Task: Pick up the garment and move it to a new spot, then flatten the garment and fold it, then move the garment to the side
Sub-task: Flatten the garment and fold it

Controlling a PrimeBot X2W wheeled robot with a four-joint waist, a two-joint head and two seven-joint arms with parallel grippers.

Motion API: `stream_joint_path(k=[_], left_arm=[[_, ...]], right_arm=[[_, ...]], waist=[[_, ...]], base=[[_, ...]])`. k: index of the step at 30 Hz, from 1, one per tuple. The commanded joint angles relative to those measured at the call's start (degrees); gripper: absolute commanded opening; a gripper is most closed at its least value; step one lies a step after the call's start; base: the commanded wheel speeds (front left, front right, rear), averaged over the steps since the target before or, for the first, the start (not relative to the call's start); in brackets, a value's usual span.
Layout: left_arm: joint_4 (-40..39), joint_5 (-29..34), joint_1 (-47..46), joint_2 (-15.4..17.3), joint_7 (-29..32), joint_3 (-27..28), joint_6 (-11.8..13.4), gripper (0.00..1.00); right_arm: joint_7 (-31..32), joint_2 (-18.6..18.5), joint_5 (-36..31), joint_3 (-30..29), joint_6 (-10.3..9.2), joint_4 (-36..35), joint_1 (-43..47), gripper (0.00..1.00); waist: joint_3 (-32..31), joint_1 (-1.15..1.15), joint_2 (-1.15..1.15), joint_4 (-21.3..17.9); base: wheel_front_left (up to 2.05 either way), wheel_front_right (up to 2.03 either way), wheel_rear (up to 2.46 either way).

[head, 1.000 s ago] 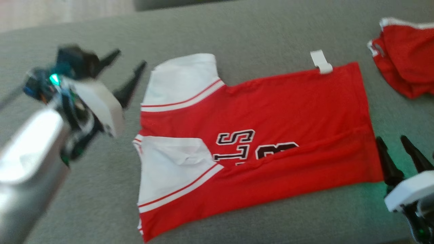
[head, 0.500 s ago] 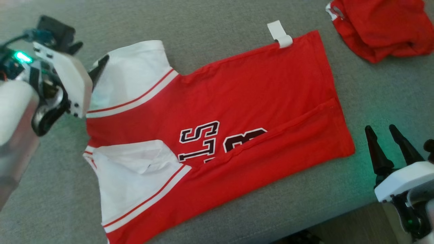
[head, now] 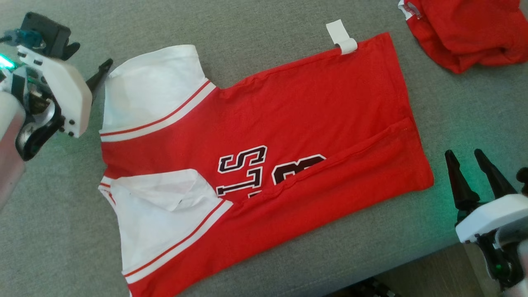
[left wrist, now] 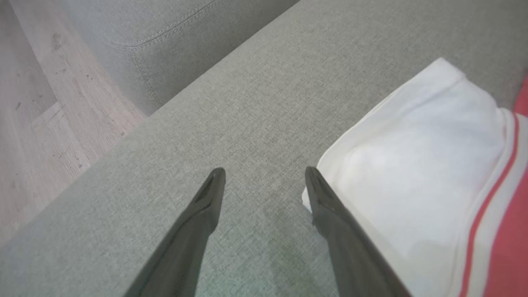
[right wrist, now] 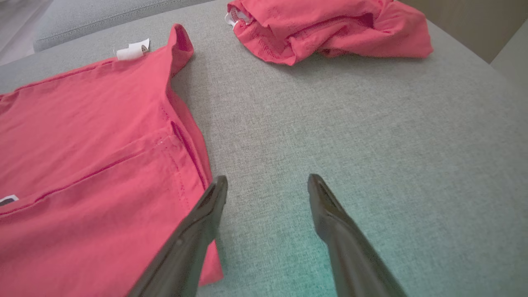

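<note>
The garment point(head: 288, 123) is a red jersey with white sleeves and black lettering, lying spread on a grey cushion point(head: 255, 24). Its near long edge is folded up over the lettering. My left gripper point(head: 88, 57) hovers open at the far white sleeve point(head: 148, 90). In the left wrist view the gripper point(left wrist: 264, 173) has one fingertip at the edge of the sleeve point(left wrist: 412, 173) and grey fabric between its fingers. My right gripper point(head: 464, 153) stands open beside the jersey's hem corner point(right wrist: 194, 173), over bare cushion in the right wrist view point(right wrist: 268, 178).
A second red garment point(head: 462, 33) lies crumpled at the far right point(right wrist: 326, 29). A white label point(head: 341, 37) sticks out of the jersey's far edge. The cushion's front edge point(head: 412, 264) runs close to my right gripper. Wooden floor point(left wrist: 41, 123) lies beyond the cushion's left end.
The head camera has swung, shifting the whole picture. My left gripper has come closer to the far sleeve's edge. The right gripper stays by the hem corner.
</note>
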Motion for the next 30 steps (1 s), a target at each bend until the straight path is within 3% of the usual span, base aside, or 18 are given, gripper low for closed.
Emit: stream_joint_path(k=[1,20,21,22,23,24,25,30], left_arm=[[-0.73,-0.13,-3.29,3.07,0.08,0.98,0.11,1.0],[-2.27,-3.13,-2.84,4.59,-0.67,-6.55,0.1,0.97],[-2.56,-3.37,-2.93,4.67,-0.67,-6.96,0.1,0.93],[-2.87,-3.59,-3.06,4.79,-0.83,-7.32,0.1,0.47],[-3.32,-3.72,-3.23,4.94,-1.28,-7.72,0.1,0.38],[-3.5,-3.91,-3.39,5.11,-1.74,-8.0,0.1,0.07],[-3.76,-4.12,-3.53,5.26,-2.07,-8.45,0.1,0.0],[-4.0,-4.29,-4.98,6.23,-3.43,-10.19,0.1,0.0]], right_arm=[[-0.56,-1.1,0.01,0.55,0.39,-1.22,-0.83,1.0],[-1.66,-0.41,0.07,0.76,0.39,0.29,-2.26,1.0],[-1.72,-0.44,0.08,0.79,0.39,0.33,-2.24,1.0],[-1.77,-0.53,0.12,0.79,0.39,0.39,-2.23,1.0],[-1.8,-0.6,0.15,0.81,0.39,0.47,-2.23,1.0],[-1.83,-0.62,0.14,0.79,0.39,0.57,-2.24,1.0],[-1.86,-0.6,0.11,0.76,0.39,0.66,-2.26,1.0],[-1.93,-0.63,0.07,0.55,0.39,0.93,-2.45,1.0]], waist=[[0.24,0.0,0.0,-0.03],[1.5,0.0,0.0,-0.68],[1.57,0.0,0.0,-0.76],[1.63,0.0,0.0,-0.84],[1.69,0.0,0.0,-0.94],[1.73,0.0,0.0,-1.04],[1.73,0.0,0.0,-1.12],[1.57,0.0,0.0,-1.45]], base=[[0.0,0.0,0.0],[0.0,0.0,0.0],[0.0,0.0,0.0],[0.0,0.0,0.0],[0.0,0.0,0.0],[0.0,0.0,0.0],[0.0,0.0,0.0],[0.0,0.0,0.0]])
